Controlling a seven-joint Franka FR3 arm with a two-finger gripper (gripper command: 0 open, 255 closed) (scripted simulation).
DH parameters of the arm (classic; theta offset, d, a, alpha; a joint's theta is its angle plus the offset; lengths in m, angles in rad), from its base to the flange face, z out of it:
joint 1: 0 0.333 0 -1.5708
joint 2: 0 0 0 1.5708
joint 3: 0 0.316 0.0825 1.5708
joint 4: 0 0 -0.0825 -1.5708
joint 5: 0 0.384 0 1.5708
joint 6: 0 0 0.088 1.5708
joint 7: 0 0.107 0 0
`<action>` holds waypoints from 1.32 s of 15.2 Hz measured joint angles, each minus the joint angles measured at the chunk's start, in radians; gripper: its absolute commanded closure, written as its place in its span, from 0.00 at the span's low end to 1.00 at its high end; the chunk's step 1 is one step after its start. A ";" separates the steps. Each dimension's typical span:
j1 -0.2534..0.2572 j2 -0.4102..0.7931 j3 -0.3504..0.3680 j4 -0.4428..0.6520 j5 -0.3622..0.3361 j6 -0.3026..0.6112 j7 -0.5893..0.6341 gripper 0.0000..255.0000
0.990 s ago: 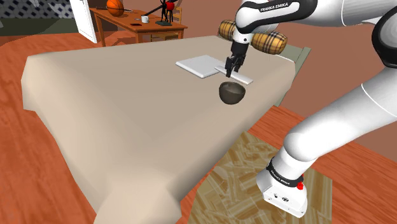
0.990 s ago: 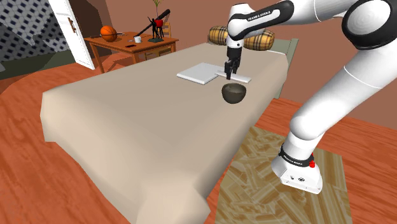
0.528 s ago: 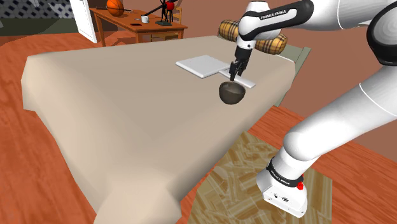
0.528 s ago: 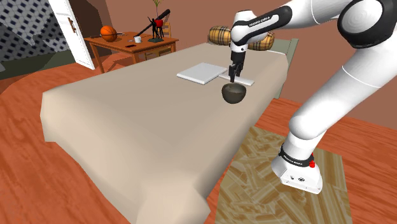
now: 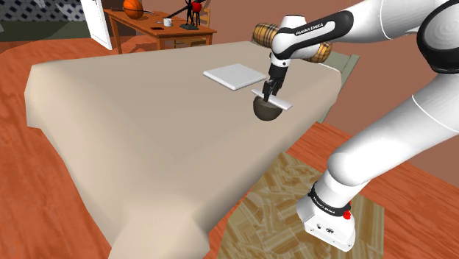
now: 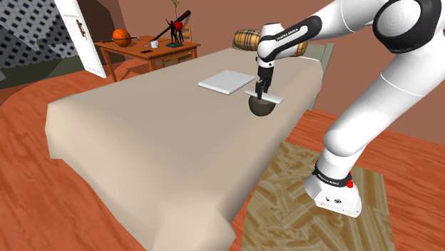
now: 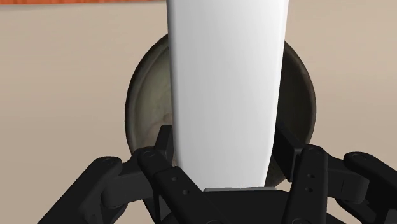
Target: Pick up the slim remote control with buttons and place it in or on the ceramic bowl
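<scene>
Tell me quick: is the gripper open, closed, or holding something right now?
Gripper: closed, jaws clasping the white remote, over the bowl.

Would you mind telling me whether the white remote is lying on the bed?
No, the hand clasps the white remote, holding it directly over the bowl.

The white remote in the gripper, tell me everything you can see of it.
The slim white remote is a plain, flat, elongated slab; no buttons show on its visible face. The black two-finger gripper clasps it across its width near one end. It lies roughly level, spanning the mouth of the dark round bowl on the beige-covered surface. Whether it touches the bowl's rim, I cannot tell.
</scene>
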 measured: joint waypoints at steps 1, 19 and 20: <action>0.000 0.003 0.000 -0.004 0.000 0.006 0.000 1.00; 0.001 -0.036 0.006 0.069 -0.001 -0.103 0.003 0.00; 0.001 -0.036 0.006 0.077 -0.001 -0.111 0.002 0.00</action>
